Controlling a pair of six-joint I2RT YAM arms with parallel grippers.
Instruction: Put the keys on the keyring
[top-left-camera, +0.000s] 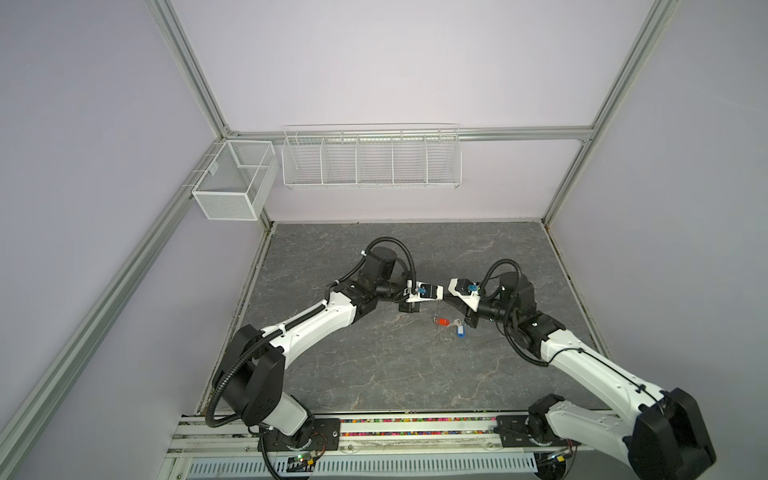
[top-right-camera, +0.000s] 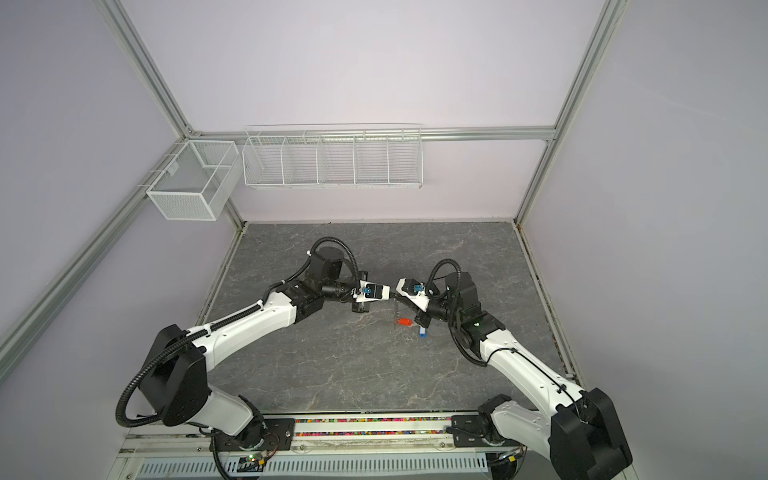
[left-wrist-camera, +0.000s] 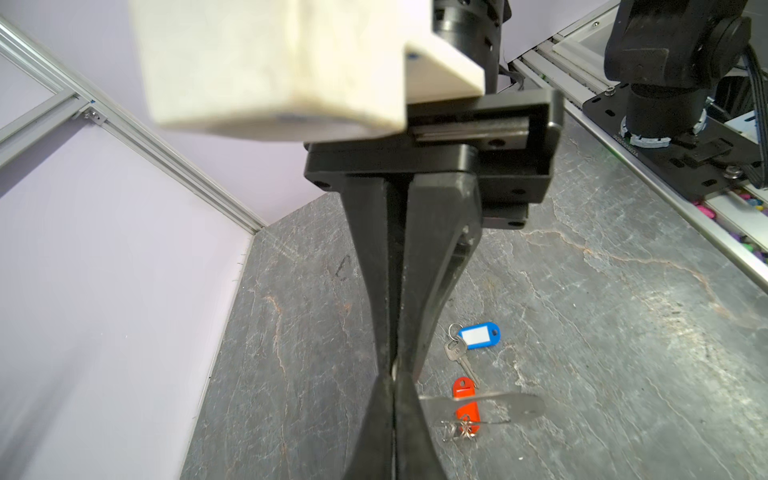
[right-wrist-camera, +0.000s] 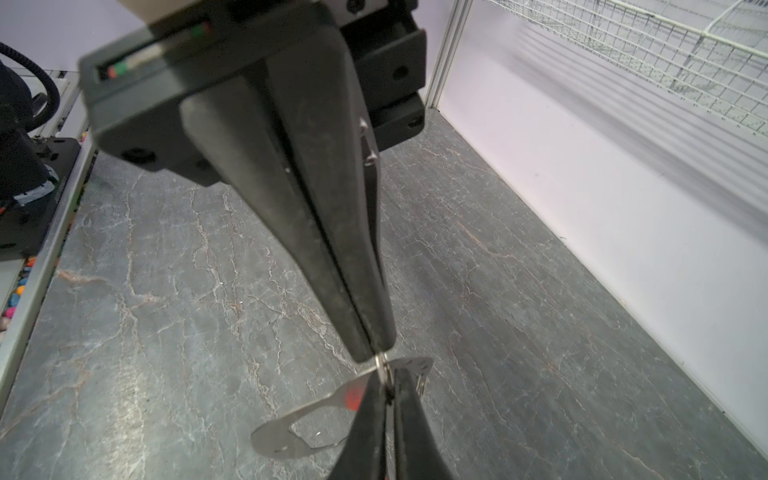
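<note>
Two white-and-black arms are stretched over the grey marbled tabletop (top-left-camera: 374, 374). The left arm (top-left-camera: 316, 324) and the right arm (top-left-camera: 582, 361) are set nose to nose above its middle in both top views.

The left gripper (left-wrist-camera: 392, 380) is seen closed, its fingers pressed together with no gap. The right gripper (right-wrist-camera: 387, 386) is closed likewise, and the two sets of tips are set point to point.

The keyring (right-wrist-camera: 324, 407), a flat silvery-tan plate with an oblong cutout, is held off the table where those tips meet. It runs out sideways from the closed fingers, and a small silver ring (right-wrist-camera: 380, 365) on it is pinched at the meeting point. How the load is shared between the two grippers cannot be told. Small links (right-wrist-camera: 422, 384) are hung from the plate's edge.

Below, on the tabletop, the blue-tagged key (left-wrist-camera: 459, 359) is laid, apart from the keyring. The red-orange tag (left-wrist-camera: 462, 386) is laid just beside it, directly under the plate. Its key is not made out.
</note>
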